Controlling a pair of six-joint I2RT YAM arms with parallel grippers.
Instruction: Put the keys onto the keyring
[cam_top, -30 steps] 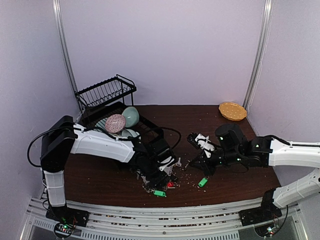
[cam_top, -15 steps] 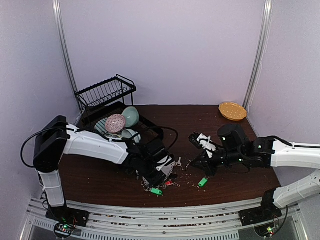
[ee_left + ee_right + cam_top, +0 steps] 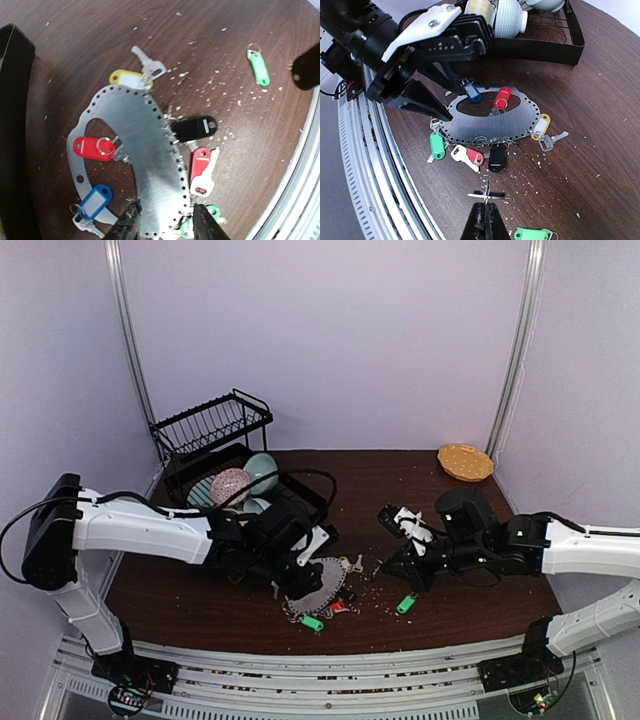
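The keyring [image 3: 142, 150], a flat silver oval plate with holes along its rim, lies on the dark table; it also shows in the top view [image 3: 322, 580] and the right wrist view [image 3: 495, 122]. Keys with yellow [image 3: 126, 77], red [image 3: 93, 148], blue [image 3: 94, 201], black [image 3: 195, 128], red-white [image 3: 201, 170] and green [image 3: 212, 215] tags sit around it. A loose green-tagged key [image 3: 259, 68] lies apart, also seen in the top view [image 3: 405, 604]. My left gripper [image 3: 167, 225] is open, its fingers hovering above the ring's wide end. My right gripper [image 3: 486, 206] is shut on a small thin metal ring [image 3: 487, 195] above the table.
A black dish rack [image 3: 215, 430] with bowls [image 3: 262, 472] stands at the back left. A yellow-orange plate [image 3: 465, 461] sits at the back right. White crumbs are scattered near the keyring. The table's metal front rail [image 3: 375, 165] runs close by.
My left arm has drawn back to the left, uncovering the keyring, which now lies in plain view. My right arm has hardly moved.
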